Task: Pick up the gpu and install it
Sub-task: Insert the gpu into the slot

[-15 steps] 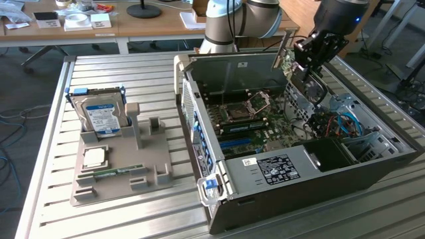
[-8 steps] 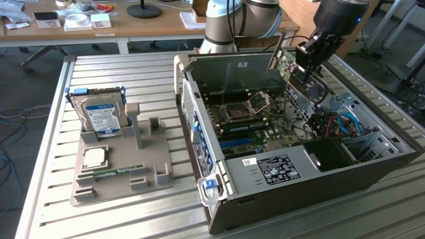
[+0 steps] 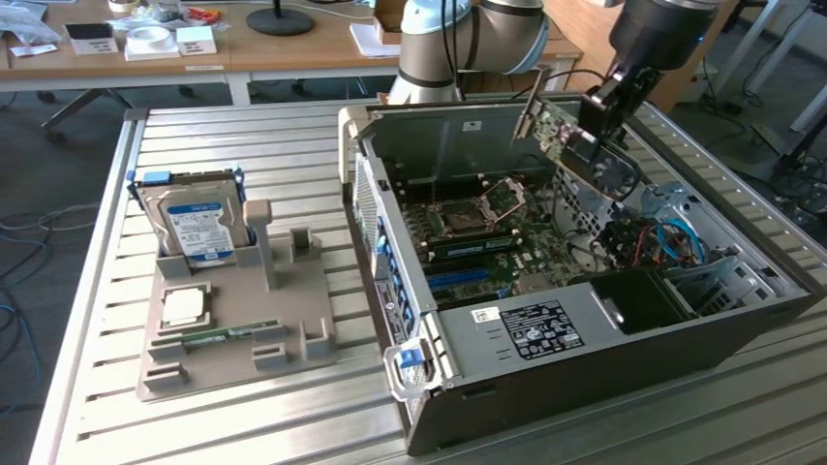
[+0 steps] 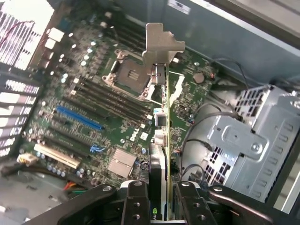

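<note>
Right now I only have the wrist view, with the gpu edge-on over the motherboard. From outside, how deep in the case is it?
Observer: Hardly in, as far as I can tell. The gpu hangs in the tool near the open rim of the case, toward its far corner on the exterior view's right.
Operator: How does the case sit?
Observer: On its side on a slatted metal table, open face up.
Operator: What's in the parts holder?
Observer: A hard drive stands upright in the grey holder, on the exterior view's left of the case.
</note>
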Controlling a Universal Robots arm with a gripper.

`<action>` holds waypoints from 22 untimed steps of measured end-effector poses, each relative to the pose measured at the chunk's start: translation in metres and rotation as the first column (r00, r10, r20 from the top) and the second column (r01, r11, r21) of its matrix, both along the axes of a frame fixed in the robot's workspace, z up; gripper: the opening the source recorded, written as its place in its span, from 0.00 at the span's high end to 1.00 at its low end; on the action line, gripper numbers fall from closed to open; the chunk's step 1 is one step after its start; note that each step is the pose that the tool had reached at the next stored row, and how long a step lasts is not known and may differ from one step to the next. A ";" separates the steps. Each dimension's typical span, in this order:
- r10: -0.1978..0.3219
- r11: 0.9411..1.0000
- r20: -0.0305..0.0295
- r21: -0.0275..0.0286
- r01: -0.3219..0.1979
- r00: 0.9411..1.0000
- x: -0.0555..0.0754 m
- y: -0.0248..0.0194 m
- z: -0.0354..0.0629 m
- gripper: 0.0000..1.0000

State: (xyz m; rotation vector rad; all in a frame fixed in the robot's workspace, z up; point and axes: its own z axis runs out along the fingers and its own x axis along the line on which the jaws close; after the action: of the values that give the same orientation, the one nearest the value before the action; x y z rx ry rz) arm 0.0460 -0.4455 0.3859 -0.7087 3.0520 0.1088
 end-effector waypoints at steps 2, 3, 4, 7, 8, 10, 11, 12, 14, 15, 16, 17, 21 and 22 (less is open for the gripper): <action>0.036 0.999 0.000 0.000 -0.036 0.999 0.000 0.0000 -0.0002 0.73; 0.054 0.999 0.000 0.000 -0.054 0.999 0.000 0.0000 -0.0004 0.73; 0.072 0.997 0.000 0.000 -0.072 0.997 0.000 0.0000 -0.0005 0.73; 0.127 0.992 0.000 0.000 -0.127 0.992 0.000 0.0000 -0.0009 0.73; 0.145 0.989 0.000 0.000 -0.145 0.989 0.000 0.0000 -0.0010 0.73; 0.181 0.984 0.000 0.000 -0.181 0.984 0.000 0.0000 -0.0013 0.73; 0.198 0.980 0.000 0.000 -0.198 0.980 0.000 0.0000 -0.0014 0.73; 0.216 0.976 0.000 0.000 -0.216 0.976 0.000 0.0000 -0.0015 0.73; 0.252 0.968 0.000 0.000 -0.252 0.968 0.000 0.0000 -0.0018 0.73; 0.269 0.963 0.000 0.000 -0.269 0.963 0.000 0.0000 -0.0019 0.73; 0.286 0.958 0.000 0.000 -0.286 0.958 0.000 0.0000 -0.0020 0.73; 0.304 0.953 0.000 0.000 -0.304 0.953 0.000 0.0000 -0.0022 0.73; 0.372 0.928 0.000 0.000 -0.372 0.928 0.000 0.0000 -0.0027 0.73; 0.389 0.921 0.000 -0.001 -0.389 0.921 0.000 0.0000 -0.0029 0.73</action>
State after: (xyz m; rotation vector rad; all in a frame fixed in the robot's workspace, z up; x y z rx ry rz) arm 0.0460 -0.4455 0.3830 -1.3060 2.8635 0.1083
